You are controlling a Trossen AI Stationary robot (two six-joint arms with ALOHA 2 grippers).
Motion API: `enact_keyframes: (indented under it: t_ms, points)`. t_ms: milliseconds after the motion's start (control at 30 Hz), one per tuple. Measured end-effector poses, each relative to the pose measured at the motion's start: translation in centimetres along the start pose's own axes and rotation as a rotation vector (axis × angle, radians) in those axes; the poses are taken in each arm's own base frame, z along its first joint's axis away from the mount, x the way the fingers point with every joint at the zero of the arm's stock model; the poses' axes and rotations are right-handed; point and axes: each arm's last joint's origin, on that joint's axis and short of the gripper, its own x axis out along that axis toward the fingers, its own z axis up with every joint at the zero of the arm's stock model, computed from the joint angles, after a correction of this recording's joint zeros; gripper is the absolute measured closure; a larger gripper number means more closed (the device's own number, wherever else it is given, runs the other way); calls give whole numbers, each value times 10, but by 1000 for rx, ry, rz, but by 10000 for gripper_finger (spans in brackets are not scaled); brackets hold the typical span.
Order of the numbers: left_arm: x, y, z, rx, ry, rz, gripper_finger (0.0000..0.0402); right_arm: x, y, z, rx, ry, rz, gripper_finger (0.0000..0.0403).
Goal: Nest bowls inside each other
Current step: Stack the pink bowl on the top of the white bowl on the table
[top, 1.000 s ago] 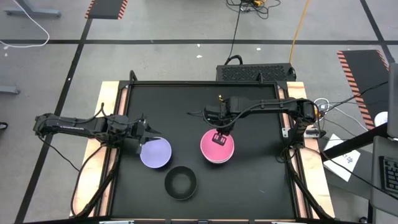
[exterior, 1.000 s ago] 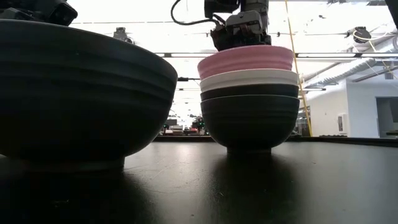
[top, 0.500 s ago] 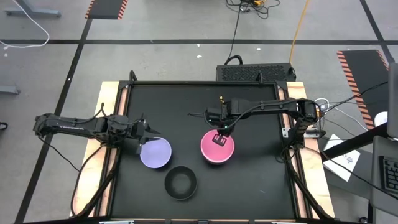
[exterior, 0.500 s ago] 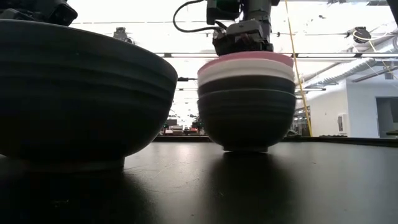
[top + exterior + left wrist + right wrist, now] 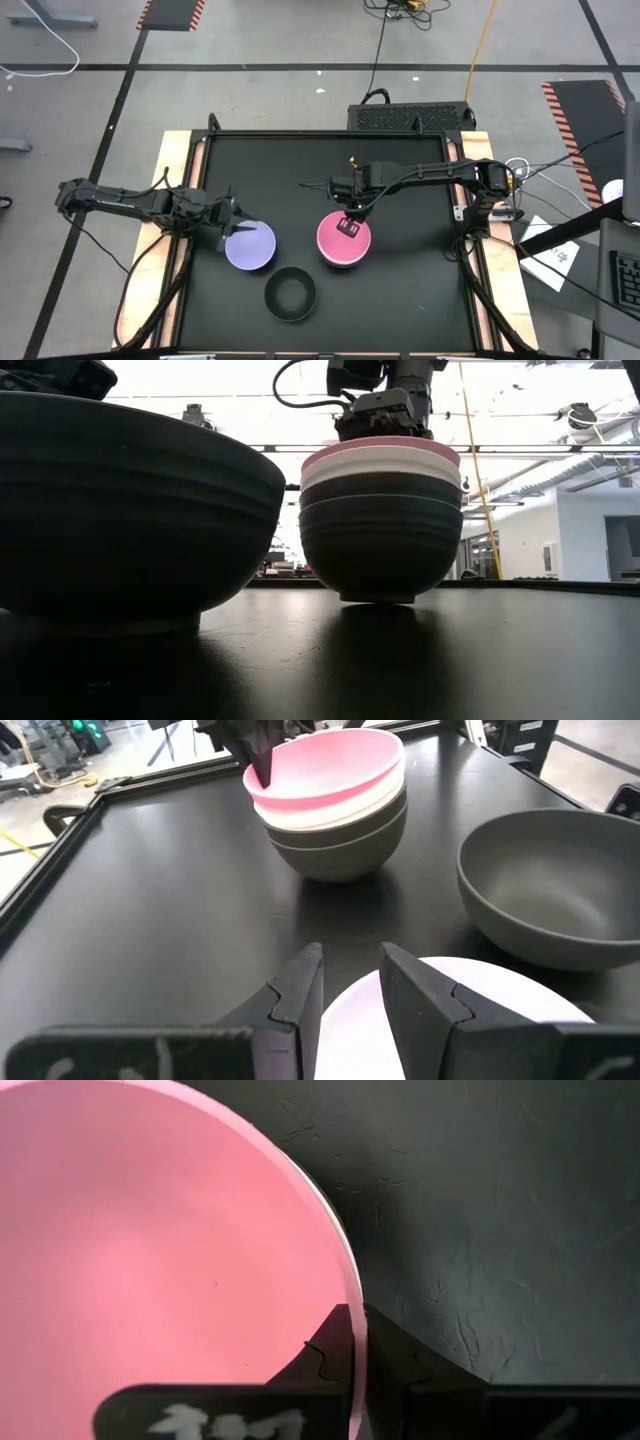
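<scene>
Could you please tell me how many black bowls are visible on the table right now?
3: one black bowl stands alone near the front edge; two more nest at the bottom of the stack, a lower black bowl and an upper black bowl. Others could be hidden inside.

From above, only the pink bowl (image 5: 344, 240) of my stack showed; the white and black ones beneath it were hidden. In the low view the near black bowl (image 5: 130, 510) ran off the left edge and blocked the lavender bowl (image 5: 250, 246). My left wrist view cut off that lavender bowl and the black bowl's rim.
</scene>
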Motion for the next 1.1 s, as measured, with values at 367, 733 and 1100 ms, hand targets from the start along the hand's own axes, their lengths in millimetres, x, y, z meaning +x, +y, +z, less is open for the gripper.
enact_keyframes:
  t_ms: [367, 733, 1100]
  points:
    - [0, -1, 0, 4, -1, -2, 295, 0, 10, -2, -39, -37, 6, 399]
    - [0, -1, 1, -3, -4, 4, 295, -10, 11, -2, -38, -87, 34, 402]
    - [0, -1, 1, -3, -5, 10, 295, -11, 12, -5, -26, -45, 70, 402]
